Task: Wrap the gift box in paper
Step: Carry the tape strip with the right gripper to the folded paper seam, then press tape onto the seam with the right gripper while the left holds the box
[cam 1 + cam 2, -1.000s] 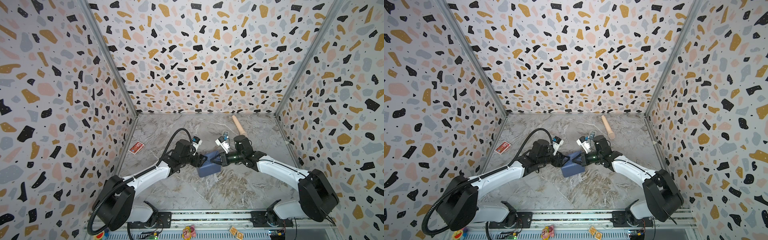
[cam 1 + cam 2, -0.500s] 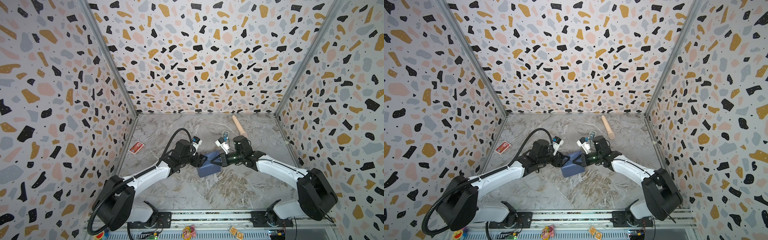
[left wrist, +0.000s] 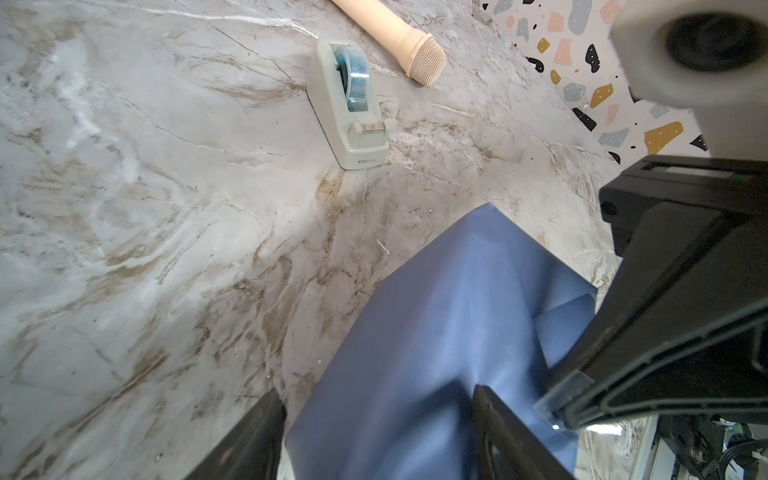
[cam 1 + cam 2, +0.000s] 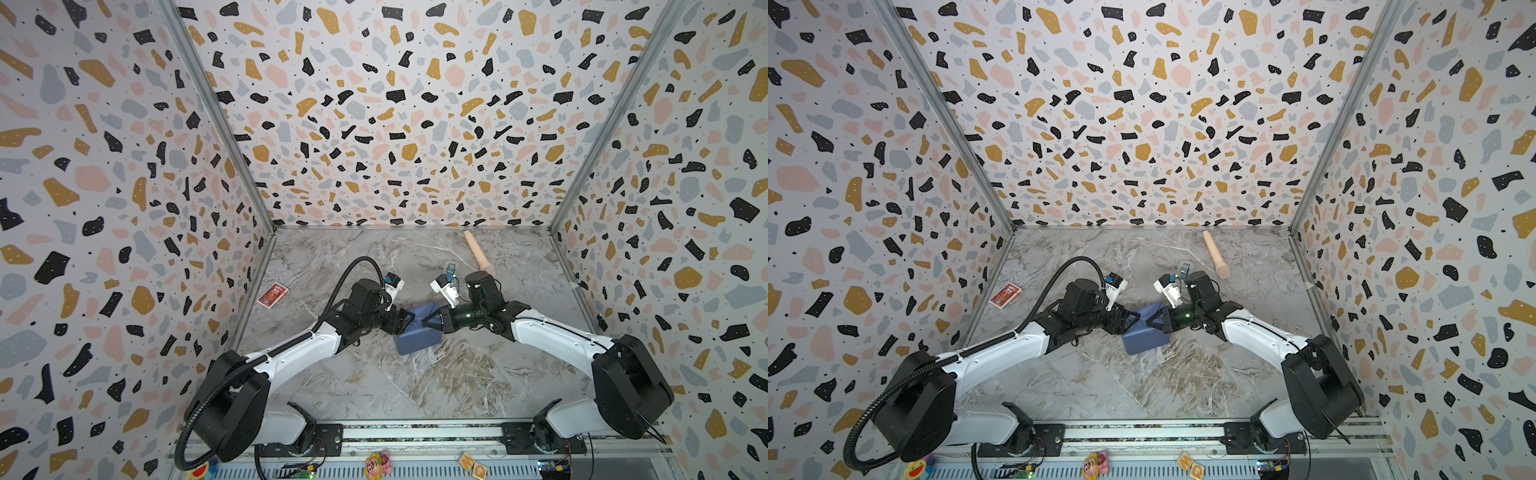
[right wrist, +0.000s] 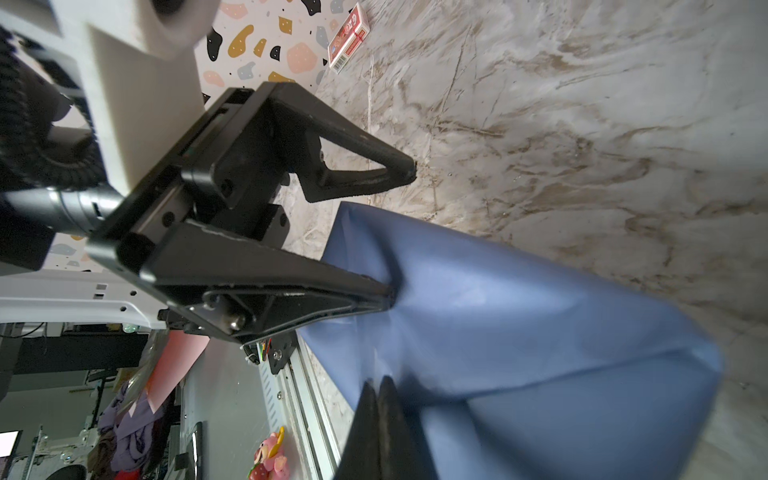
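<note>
Closest to you, the front rail [image 4: 415,432] holds a small pink toy [image 4: 378,463] and two letter blocks [image 4: 471,465]. Past it, both arms stretch over the marble table [image 4: 374,386] and meet in the middle.

There you find the paper [image 4: 417,332]. It is blue and folded into a box-shaped bundle that sits on the table. The gift box is covered all round by it, so you can't see the box itself.

Your left gripper [image 4: 405,319] points at the bundle from the left side with its fingers spread. In the right wrist view one finger [image 5: 332,286] presses on the paper. The other hangs off the side over the table and touches nothing.

Your right gripper [image 4: 428,322] points in from the right side. Its fingers [image 5: 365,424] are pressed tight together, with the tip down on the paper. Maybe a fold is caught between them, but it is too dark there to tell. The two gripper tips are close together.

Off to the left, well apart and near the wall, lies a red card pack [image 4: 272,295]. Behind the right arm stands a grey tape dispenser [image 3: 349,104]. Just beyond it a beige microphone [image 4: 478,253] lies near the back wall
</note>
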Robot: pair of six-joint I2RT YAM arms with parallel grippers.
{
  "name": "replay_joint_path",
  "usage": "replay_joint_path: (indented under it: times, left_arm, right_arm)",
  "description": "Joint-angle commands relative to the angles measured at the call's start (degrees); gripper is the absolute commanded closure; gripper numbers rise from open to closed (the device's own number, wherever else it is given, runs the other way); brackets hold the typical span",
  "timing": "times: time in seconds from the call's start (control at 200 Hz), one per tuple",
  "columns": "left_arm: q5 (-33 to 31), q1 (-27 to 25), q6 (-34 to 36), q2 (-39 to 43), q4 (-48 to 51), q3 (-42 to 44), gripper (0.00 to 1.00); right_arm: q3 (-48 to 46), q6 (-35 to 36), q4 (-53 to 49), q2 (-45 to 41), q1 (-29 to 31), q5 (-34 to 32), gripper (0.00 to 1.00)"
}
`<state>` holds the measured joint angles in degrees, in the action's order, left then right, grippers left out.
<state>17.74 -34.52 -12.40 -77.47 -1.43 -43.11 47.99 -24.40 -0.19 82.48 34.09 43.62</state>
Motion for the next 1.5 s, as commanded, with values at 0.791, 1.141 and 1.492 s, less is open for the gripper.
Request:
replay_joint_path:
  times: [0.791,1.141,1.492]
  left_arm:
    - [1.8,-0.1,1.5,-0.1,4.8,2.2,0.29]
    - [2.0,-0.1,1.4,-0.2,4.6,2.4,0.3]
    - [2.1,-0.1,1.3,-0.2,4.6,2.4,0.3]
  right_arm:
    - [-3.0,13.6,-4.5,-4.0,4.8,-17.7,0.94]
    - [-2.9,14.2,-4.2,-4.1,5.3,-19.0,0.88]
    - [-2.0,14.0,-3.9,-4.3,5.5,-19.2,0.82]
